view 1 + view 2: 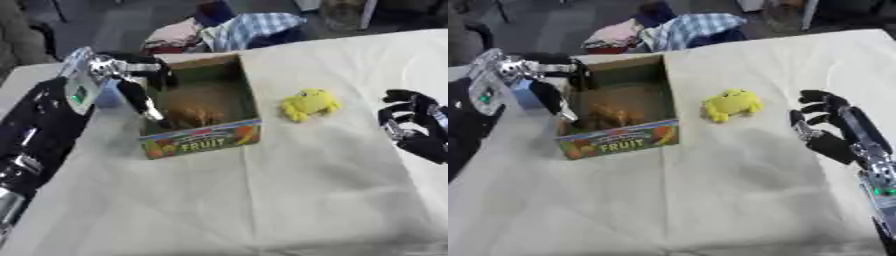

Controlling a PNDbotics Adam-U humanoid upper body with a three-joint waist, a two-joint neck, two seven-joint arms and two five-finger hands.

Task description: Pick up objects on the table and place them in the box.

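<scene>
Box [203,137] labelled FRUIT sitting left of centre on the cloth-covered bench [262,200], something brownish lying inside. Yellow toy [310,104] lying just right of the box, apart from it, squat with no clear long axis. Left hand [131,80] hovering over the box's left wall, fingers relaxed and pointing right and slanting down, holding nothing. Right hand [829,125] hovering at the right of the frame, fingers loosely apart, nearer the toy, which is lying to its upper left

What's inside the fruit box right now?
Inside the fruit box lies a brownish lumpy thing on the floor. The near wall and the left hand at the left rim hide the rest.
</scene>
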